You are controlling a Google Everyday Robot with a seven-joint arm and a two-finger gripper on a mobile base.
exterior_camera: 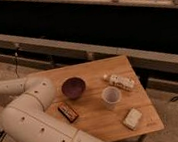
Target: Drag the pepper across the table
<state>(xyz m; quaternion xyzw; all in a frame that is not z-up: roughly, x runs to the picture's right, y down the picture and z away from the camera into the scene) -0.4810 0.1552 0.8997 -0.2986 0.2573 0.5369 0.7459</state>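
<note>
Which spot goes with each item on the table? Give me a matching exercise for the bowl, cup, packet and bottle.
1 purple bowl
2 clear cup
3 red-and-black packet
4 white bottle

A on its side, toward the table's right edge
B upright, mid-table
C flat, in front of the bowl
D next to the arm's elbow

Pairs: 1-D, 2-B, 3-C, 4-A.
The pincer is out of view behind the arm; no pepper shows.
</note>
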